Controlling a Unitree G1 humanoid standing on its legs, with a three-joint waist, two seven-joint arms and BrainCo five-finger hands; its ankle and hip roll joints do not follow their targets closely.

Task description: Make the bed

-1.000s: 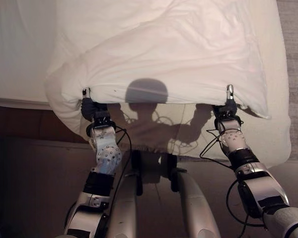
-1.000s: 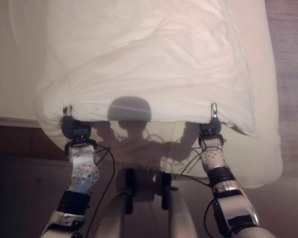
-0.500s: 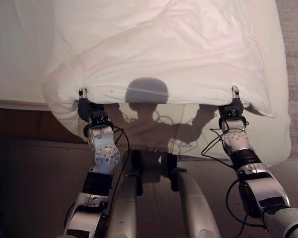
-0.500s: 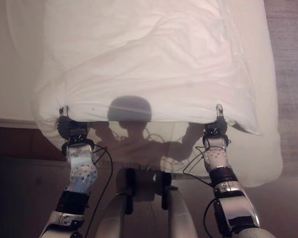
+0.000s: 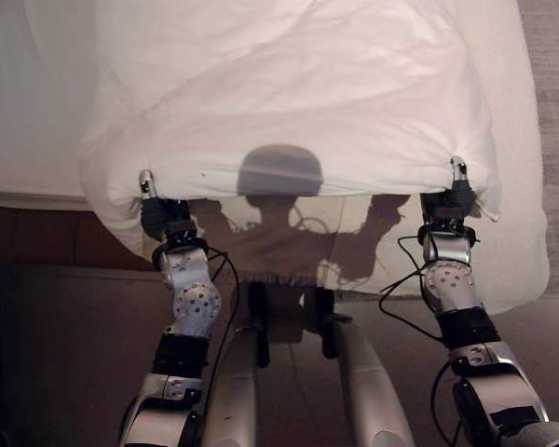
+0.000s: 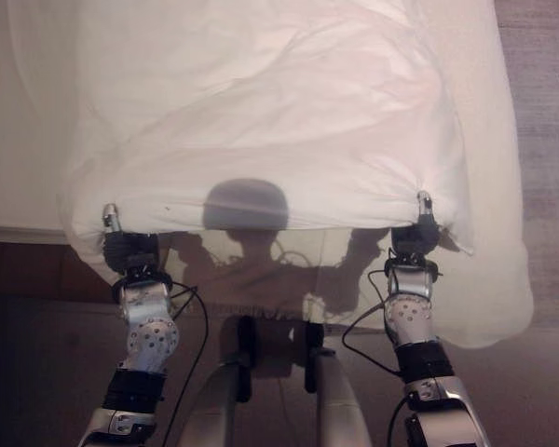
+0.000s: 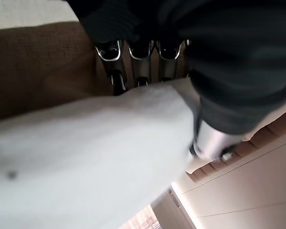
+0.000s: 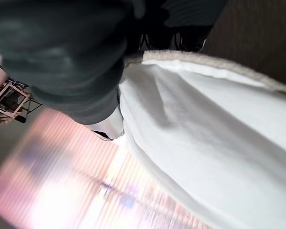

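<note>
The left hand (image 5: pixel 158 216) and right hand (image 5: pixel 450 207) are each pinching the white duvet (image 5: pixel 298 112)'s near edge in curled fingers, the edge running crosswise over the bed (image 5: pixel 19 112).

Duvet (image 5: pixel 298 102) lies on the bed (image 5: pixel 19 112); near edge overhangs.

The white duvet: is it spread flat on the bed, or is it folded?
Folded. The white duvet is doubled back on itself; the left hand and the right hand pinch its near edge, lifted, with a second layer hanging beneath.
</note>
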